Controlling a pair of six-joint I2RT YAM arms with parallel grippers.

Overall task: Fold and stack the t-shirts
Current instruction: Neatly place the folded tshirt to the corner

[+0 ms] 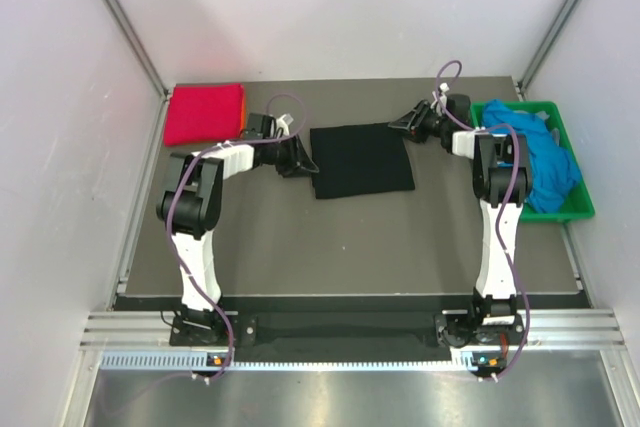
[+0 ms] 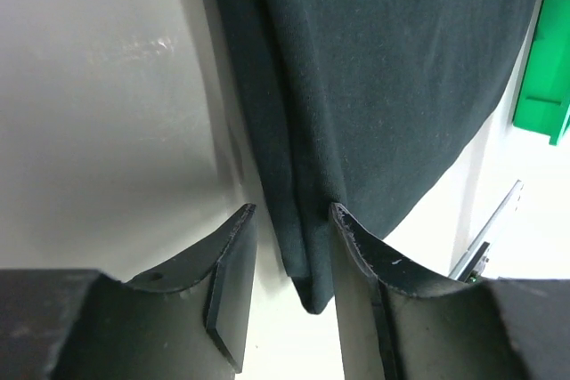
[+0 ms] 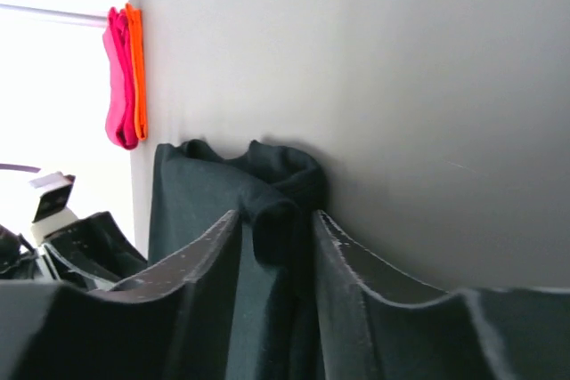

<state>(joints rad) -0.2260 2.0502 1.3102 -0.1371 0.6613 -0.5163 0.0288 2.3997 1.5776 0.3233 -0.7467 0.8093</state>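
While the black t-shirt (image 1: 362, 160) lies folded into a rectangle at the middle of the table (image 1: 330, 247), both arms are working its edges. The right claw (image 3: 276, 214) pinches a bunched fold of black cloth at the shirt's far right corner. The left claw (image 2: 292, 207) straddles the near left edge with its fingers spread a little. The cloth touches only 1 finger, so I judge that side loose, not gripped. The step looks to me like taking hold for 1 more fold, or for a lift toward the pile at the far left. To do it well, the left side should close on every layer of the edge before either arm rises. Both corners should then travel level and together, so the folded layers do not slide apart. The right side has gathered a lump rather than a flat hem, which may leave a crease unless the cloth is drawn taut. By my count there is 1 black shirt, and 1 magenta t-shirt (image 1: 203, 114) folded at the far left corner. 1 orange t-shirt (image 3: 136, 68) lies under it, showing only as a sliver. The blue t-shirts (image 1: 548, 162) are heaped in 1 green crate (image 1: 572, 209) at the right, and I cannot tell how many.
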